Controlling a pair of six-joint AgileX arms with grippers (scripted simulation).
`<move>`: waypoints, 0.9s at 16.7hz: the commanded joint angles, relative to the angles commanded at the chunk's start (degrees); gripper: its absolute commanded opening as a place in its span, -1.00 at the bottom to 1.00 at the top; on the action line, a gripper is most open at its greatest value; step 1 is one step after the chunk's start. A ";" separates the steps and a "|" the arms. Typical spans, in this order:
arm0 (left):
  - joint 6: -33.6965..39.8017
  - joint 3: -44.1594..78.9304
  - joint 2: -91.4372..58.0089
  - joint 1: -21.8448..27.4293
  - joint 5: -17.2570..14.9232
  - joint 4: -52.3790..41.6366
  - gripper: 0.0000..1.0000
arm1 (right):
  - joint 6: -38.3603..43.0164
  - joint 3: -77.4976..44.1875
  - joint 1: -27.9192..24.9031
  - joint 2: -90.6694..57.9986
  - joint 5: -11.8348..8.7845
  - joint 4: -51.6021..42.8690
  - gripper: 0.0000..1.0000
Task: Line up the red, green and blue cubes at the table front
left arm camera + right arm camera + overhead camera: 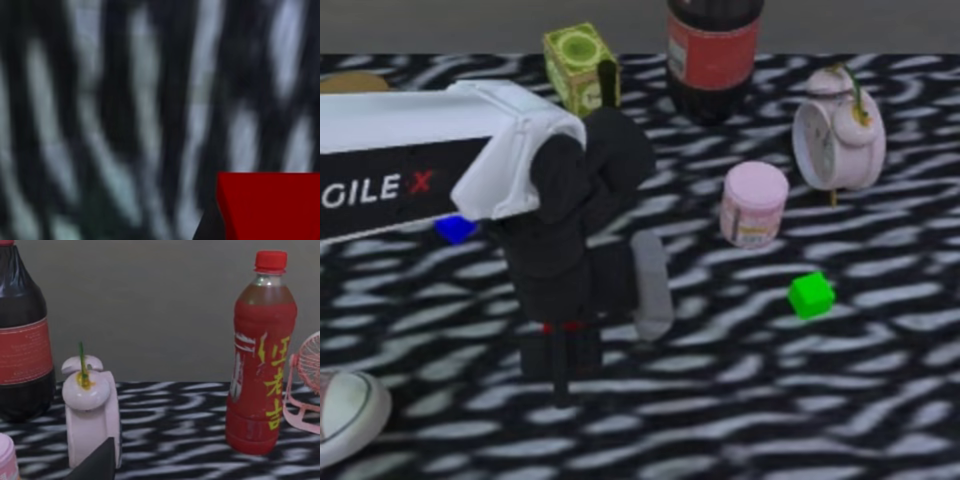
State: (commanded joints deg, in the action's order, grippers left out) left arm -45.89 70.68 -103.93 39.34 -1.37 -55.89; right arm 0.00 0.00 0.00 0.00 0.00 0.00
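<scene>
Top view, my left arm: my white left arm, lettered "GILE X" with the X in red, reaches in from the left; its black left gripper (563, 352) points down over the middle of the zebra-striped black-and-pale-grey tabletop (840, 400).
Top view, fingers: a sliver of the small glossy red cube (563, 327) shows between my dark fingers (534, 352), which sit narrow around it.
Top view, other cubes: the small deep blue cube (454, 229) peeks out from under my left arm at the left; the small bright green cube (811, 295) sits alone right of centre, well apart from the other two.
Top view, bystanders: a yellow-green patterned box (579, 66) and a dark cola bottle with a red label (712, 55) stand at the far edge; a pale pink twin-bell alarm clock (838, 135) stands at the right, a pink jar (754, 203) just beside it; a white sneaker toe (348, 412) shows at the lower left corner.
Left wrist view: blurred zebra stripes fill the picture, with the red cube (270, 205) large and close.
Right wrist view: the pink clock (91, 412) seen side-on, the cola bottle (22, 340), a red-capped red tea bottle with yellow Chinese characters (262, 355), and a pink fan (305, 385) at the edge; the cola label's small text is not legible.
Right gripper: only a dark tip (97, 465) shows; I cannot tell how its fingers stand.
</scene>
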 joint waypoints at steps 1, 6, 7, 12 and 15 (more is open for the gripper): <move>-1.17 -1.59 1.52 1.19 -0.01 0.42 -1.00 | 0.00 0.00 0.00 0.00 0.00 0.00 1.00; -2.25 -2.87 2.66 2.06 0.01 0.69 -1.00 | 0.00 0.00 0.00 0.00 0.00 0.00 1.00; -2.25 -2.99 2.58 2.07 0.01 0.87 -1.00 | 0.00 0.00 0.00 0.00 0.00 0.00 1.00; -2.12 -7.64 -1.32 2.01 0.00 10.15 -1.00 | 0.00 0.00 0.00 0.00 0.00 0.00 1.00; -2.33 -10.71 -4.05 2.26 -0.04 15.73 -1.00 | 0.00 0.00 0.00 0.00 0.00 0.00 1.00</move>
State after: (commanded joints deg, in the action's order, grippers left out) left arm -48.22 59.97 -107.98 41.60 -1.40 -40.16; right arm 0.00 0.00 0.00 0.00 0.00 0.00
